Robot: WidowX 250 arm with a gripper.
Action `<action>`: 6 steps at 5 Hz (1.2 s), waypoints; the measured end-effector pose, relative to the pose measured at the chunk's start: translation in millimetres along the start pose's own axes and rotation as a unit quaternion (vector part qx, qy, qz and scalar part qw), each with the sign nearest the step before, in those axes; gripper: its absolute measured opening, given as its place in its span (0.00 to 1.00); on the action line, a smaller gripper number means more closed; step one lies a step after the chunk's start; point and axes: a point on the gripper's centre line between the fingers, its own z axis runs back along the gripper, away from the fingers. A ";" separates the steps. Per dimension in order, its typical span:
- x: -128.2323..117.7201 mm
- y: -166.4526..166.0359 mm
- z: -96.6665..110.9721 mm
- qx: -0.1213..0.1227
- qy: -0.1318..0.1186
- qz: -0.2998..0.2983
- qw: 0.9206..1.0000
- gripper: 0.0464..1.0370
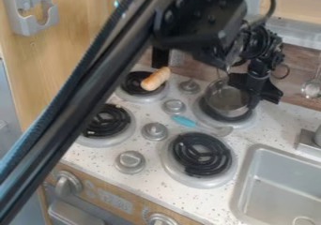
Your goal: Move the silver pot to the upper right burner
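The silver pot (227, 99) is at the upper right burner (245, 120), over its black coil, with its open top facing the camera. The black gripper (256, 95) hangs at the pot's right side and overlaps its right rim in the view. Whether it touches or holds the rim cannot be told. Part of the pot's right edge is hidden behind the gripper.
A bread-like roll (155, 78) lies on the upper left burner (139, 96). A turquoise-handled utensil (184, 121) lies below the pot, near the lower right burner (199, 154). The sink (276, 182) is at lower right; a wall stands behind.
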 end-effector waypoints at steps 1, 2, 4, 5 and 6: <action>-5.0 0.7 1.5 0.003 0.020 0.028 0.999 0.18; -31.9 3.4 -13.1 0.009 0.050 0.051 0.997 0.46; -49.5 18.6 49.7 -0.014 0.007 0.062 0.998 0.98; -75.8 19.9 79.6 -0.034 -0.010 0.039 0.999 0.97; -101.8 31.1 106.0 -0.035 0.007 0.032 0.999 0.96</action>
